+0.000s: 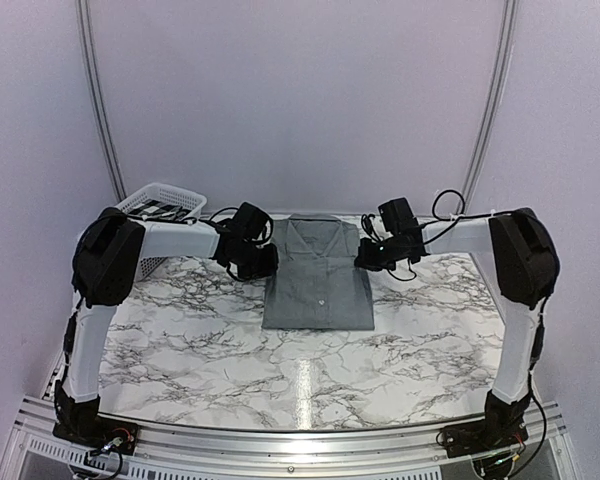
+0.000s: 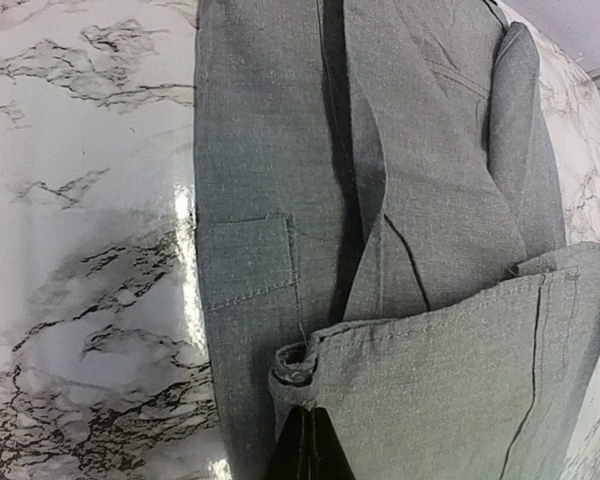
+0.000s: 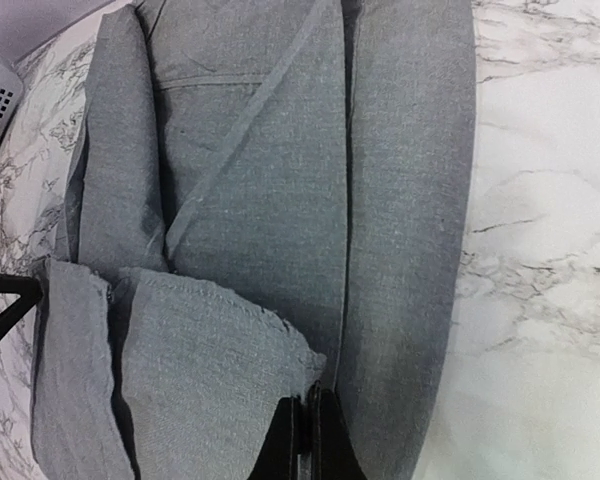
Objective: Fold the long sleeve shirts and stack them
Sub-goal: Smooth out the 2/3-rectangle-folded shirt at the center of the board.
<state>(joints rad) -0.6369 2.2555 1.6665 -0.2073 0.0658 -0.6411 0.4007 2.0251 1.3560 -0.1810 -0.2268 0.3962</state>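
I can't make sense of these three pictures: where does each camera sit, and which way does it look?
Top: fixed above and behind the arms, looking down at the table, shirt and basket; both arms show whole.
Left wrist: on the left arm's wrist, looking down past the left gripper, shut on the shirt; only its fingertips show.
Right wrist: the same on the right arm, with the right gripper shut on the shirt.
Shared: all three see the grey shirt on the table.

Pale lilac walls (image 1: pixel 300 90) surround a glossy marble table (image 1: pixel 230 370)
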